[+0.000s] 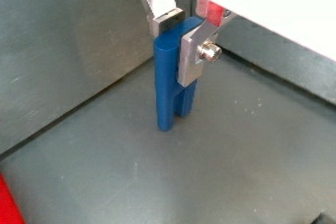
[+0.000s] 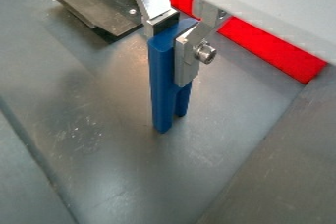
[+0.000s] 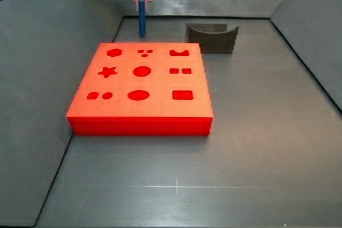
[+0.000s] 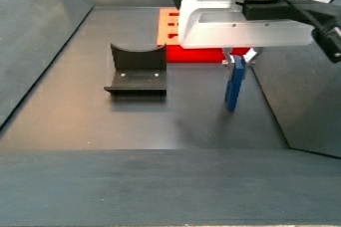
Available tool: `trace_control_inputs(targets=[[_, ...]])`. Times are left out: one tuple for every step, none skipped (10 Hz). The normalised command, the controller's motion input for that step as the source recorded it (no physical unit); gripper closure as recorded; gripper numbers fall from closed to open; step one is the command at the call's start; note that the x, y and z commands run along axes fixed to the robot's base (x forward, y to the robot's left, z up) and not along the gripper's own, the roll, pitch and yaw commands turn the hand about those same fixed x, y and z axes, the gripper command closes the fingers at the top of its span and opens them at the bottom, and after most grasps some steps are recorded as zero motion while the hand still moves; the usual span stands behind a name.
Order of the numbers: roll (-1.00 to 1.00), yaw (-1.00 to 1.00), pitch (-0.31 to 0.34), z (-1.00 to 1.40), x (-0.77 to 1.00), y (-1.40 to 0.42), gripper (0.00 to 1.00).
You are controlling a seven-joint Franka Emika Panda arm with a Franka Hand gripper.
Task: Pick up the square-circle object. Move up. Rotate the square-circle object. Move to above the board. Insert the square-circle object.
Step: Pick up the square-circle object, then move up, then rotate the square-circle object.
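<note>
The square-circle object is a narrow blue peg (image 1: 171,85), hanging upright from my gripper (image 1: 183,33), which is shut on its upper end. It shows the same way in the other wrist view (image 2: 168,85). In a side view the peg (image 4: 234,84) hangs below the white gripper body (image 4: 240,54), its lower end just above or at the grey floor, to the right of the dark holder. In the other side view the peg (image 3: 140,20) is behind the far edge of the red board (image 3: 140,84). The board also shows in a side view (image 4: 170,27) and a wrist view (image 2: 269,46).
A dark grey U-shaped holder (image 3: 211,36) stands on the floor right of the peg; it also shows in a side view (image 4: 136,69) and a wrist view (image 2: 98,10). Grey walls enclose the floor on all sides.
</note>
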Motion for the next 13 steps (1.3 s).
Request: trace_control_inputs(targets=[[0.00,0.00,0.000,0.00,0.00,0.00,1.00],[0.00,0.00,0.000,0.00,0.00,0.00,1.00],[0.00,0.00,0.000,0.83,0.00,0.00,1.00],[-0.01,0.01,0.027,0.78,-0.04,-0.05,1.00],[0.01,0.01,0.037,0.69,-0.05,-0.04,1.00],[0.05,0.01,0.052,0.53,-0.04,-0.02,1.00],[0.08,0.01,0.066,0.40,-0.03,-0.01,1.00],[0.10,0.01,0.077,0.22,-0.03,-0.01,1.00],[0.00,0.00,0.000,1.00,0.30,-0.85,1.00],[0.00,0.00,0.014,1.00,0.31,-0.87,1.00],[0.01,0.01,0.054,1.00,0.27,-0.82,1.00],[0.04,0.01,0.076,1.00,0.22,-0.70,1.00],[0.06,0.02,0.083,1.00,0.19,-0.59,1.00]])
